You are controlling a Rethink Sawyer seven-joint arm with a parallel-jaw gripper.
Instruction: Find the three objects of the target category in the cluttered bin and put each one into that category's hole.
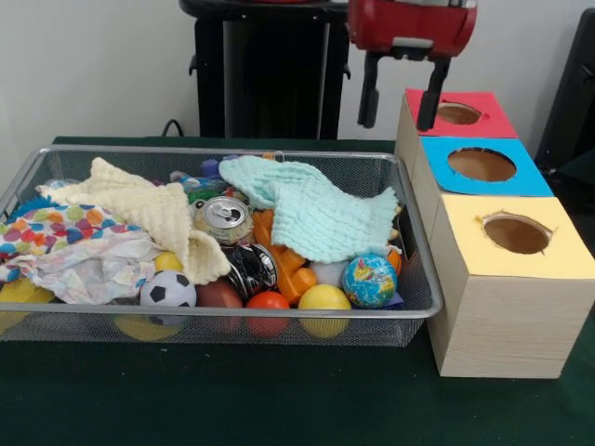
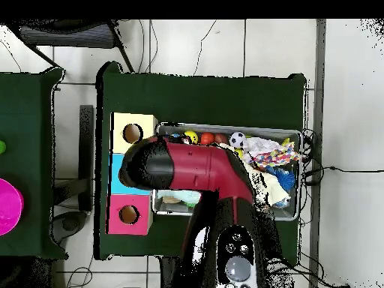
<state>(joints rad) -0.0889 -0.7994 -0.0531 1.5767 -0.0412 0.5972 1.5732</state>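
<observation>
The wire mesh bin [image 1: 223, 316] lies on the green table, full of clutter. One white cloth with coloured dots shows at its left end: bright spotted [image 1: 51, 229], its crumpled paler [image 1: 88, 265] underside folded over. In the overhead view it lies at the bin's right end [image 2: 271, 154]. A second is not visible. The yellow-topped hole [image 1: 516, 232] is in the nearest box, right of the bin; it also shows in the overhead view [image 2: 133, 133]. My gripper [image 1: 402, 102] hangs open and empty above the far boxes, near the red-topped opening. In the overhead view the arm hides it.
A cream waffle cloth [image 1: 149, 212] and a mint waffle cloth [image 1: 307, 206] lie over the clutter. A can [image 1: 223, 218], a football [image 1: 167, 290], a globe ball [image 1: 369, 281] and other balls fill the bin. The blue-topped [image 1: 481, 164] and red-topped [image 1: 457, 113] openings stand behind the yellow one.
</observation>
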